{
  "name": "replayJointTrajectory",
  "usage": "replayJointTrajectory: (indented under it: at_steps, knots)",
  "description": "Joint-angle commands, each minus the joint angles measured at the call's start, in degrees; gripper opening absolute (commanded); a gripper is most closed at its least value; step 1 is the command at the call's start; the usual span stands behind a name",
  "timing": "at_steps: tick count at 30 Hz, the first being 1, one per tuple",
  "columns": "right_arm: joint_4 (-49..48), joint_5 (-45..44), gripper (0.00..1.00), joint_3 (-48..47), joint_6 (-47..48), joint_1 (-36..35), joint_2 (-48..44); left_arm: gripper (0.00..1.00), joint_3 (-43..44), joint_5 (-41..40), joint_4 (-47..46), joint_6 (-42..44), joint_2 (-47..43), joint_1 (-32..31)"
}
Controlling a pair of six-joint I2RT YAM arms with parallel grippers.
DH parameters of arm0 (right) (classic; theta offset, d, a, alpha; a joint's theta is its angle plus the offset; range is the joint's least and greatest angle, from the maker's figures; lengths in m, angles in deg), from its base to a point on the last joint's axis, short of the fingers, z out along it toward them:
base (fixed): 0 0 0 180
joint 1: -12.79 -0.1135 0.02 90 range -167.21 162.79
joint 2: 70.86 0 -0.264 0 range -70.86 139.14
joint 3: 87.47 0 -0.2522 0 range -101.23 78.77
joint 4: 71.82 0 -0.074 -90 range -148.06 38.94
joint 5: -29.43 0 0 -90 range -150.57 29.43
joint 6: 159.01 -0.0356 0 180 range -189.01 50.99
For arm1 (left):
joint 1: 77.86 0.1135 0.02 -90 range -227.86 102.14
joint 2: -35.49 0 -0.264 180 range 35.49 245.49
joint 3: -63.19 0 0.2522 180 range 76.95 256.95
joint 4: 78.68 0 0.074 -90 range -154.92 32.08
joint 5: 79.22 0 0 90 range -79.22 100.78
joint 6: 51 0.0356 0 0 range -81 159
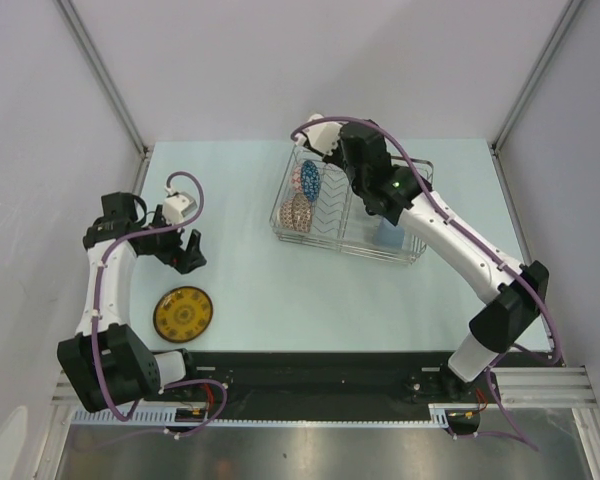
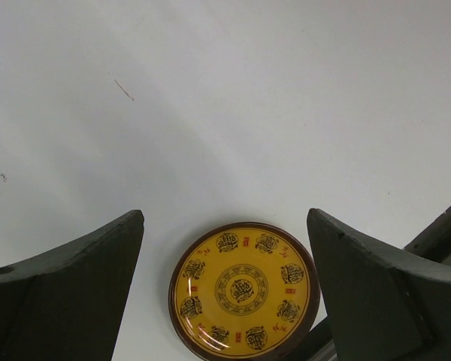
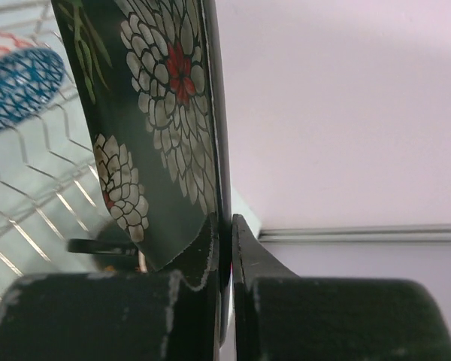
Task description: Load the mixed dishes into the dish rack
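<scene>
R gripper (image 3: 225, 222) pinches black floral plate (image 3: 158, 113) edge-on over rack (image 1: 330, 215); L gripper (image 2: 225, 216) (jaws wide) near yellow plate (image 2: 244, 289).

Left arm (image 1: 108, 285), right arm (image 1: 458, 240) — white links, black joints, purple cables (image 1: 183, 175); left gripper (image 2: 225, 214) dark, wedge-fingered.

Dish rack (image 1: 280, 232) at table's far side. Blue patterned bowl (image 1: 310, 178) and beige-pink patterned bowl (image 1: 300, 211) on edge in left section, light-blue cup (image 1: 390, 236) in right. Right gripper (image 1: 323, 157) above rack's far edge. Yellow patterned plate (image 1: 183, 313) flat on table, near left gripper (image 1: 188, 258), apart.
</scene>
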State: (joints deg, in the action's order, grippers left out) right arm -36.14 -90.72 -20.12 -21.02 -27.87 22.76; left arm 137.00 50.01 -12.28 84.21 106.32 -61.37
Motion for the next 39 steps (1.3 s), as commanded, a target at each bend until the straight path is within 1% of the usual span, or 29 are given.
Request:
replayJointTrajectory:
  at_steps: [1,5,9,16,20,24,26,29,30,33,39]
  knots:
    - [-17.5,-1.3,0.00,-0.2,10.3,1.6,-1.2,0.95,-0.8,2.4,-1.8,-0.2,0.1,0.8]
    - [-19.3,-1.8,0.00,1.9,12.1,3.0,-0.2,0.95,-1.0,2.3,-2.1,-0.3,0.5,1.2]
    - [-18.3,0.4,0.00,3.9,9.7,3.9,-0.5,0.95,-1.2,2.3,-2.5,-0.4,1.1,1.3]
    - [-19.0,2.3,0.00,7.7,8.9,4.4,-0.1,0.95,-1.2,3.2,-3.3,-1.3,1.9,1.4]
    - [-19.0,4.0,0.00,8.2,8.8,4.5,0.8,0.95,-1.6,3.2,-3.6,-1.2,1.9,1.3]
    - [-21.4,4.0,0.00,9.2,11.4,4.5,2.5,0.94,-1.9,3.1,-3.9,-1.4,1.8,1.3]
    - [-21.3,4.0,0.00,9.3,12.0,4.7,3.1,0.95,-2.0,3.2,-3.9,-1.3,1.9,1.3]
    - [-21.3,5.4,0.00,10.3,15.2,4.8,3.8,0.95,-2.3,3.3,-4.2,-1.4,1.9,1.3]
    - [-24.3,5.3,0.00,10.8,16.8,4.7,4.2,0.94,-2.3,3.3,-4.2,-1.4,1.9,1.3]
    - [-26.2,4.9,0.00,11.0,17.9,4.7,4.6,0.94,-2.6,3.2,-4.4,-1.4,1.9,1.3]
    - [-26.2,5.3,0.00,11.1,20.9,5.1,5.8,0.94,-2.6,3.3,-4.7,-1.6,2.4,1.4]
